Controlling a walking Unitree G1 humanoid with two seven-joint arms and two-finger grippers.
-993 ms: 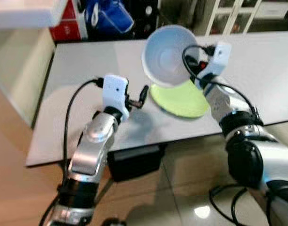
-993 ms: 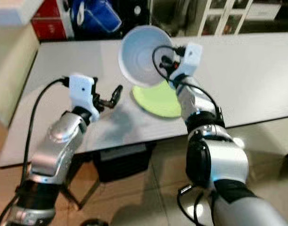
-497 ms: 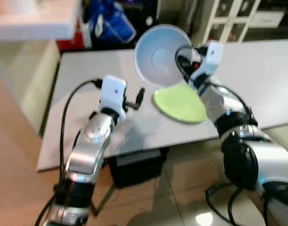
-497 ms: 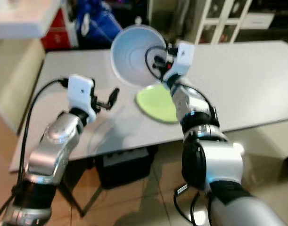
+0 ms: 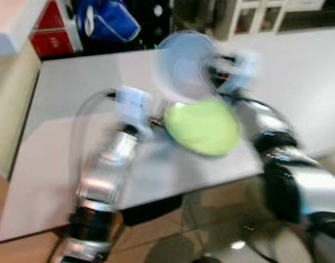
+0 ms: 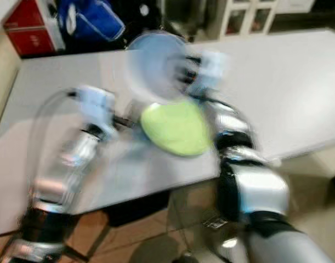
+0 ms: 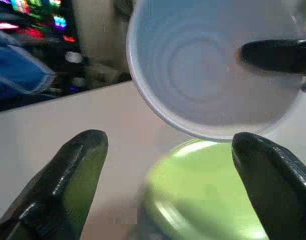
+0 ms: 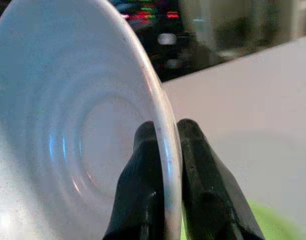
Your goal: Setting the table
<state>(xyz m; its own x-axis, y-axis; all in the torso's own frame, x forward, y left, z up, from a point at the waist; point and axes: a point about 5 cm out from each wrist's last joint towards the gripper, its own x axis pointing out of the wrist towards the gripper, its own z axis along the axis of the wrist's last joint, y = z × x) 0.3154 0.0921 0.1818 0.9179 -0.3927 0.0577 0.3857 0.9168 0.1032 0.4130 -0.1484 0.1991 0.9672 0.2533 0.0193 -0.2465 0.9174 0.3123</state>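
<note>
Two fingers (image 8: 142, 185) pinch bowl (image 8: 67, 125) rim, apparently

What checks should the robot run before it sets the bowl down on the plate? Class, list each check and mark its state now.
1. Right gripper has the bowl by its rim, a finger on each side: ok.
2. Bowl held off the table, tilted on its side, not level: not ok for setting down.
3. Green plate lies flat on the table below the bowl, nothing on it: ok.
4. Left gripper open, holding nothing, beside the plate: ok.
5. Head views sharp enough to judge the gap between bowl and plate: not ok, both are blurred.
</note>
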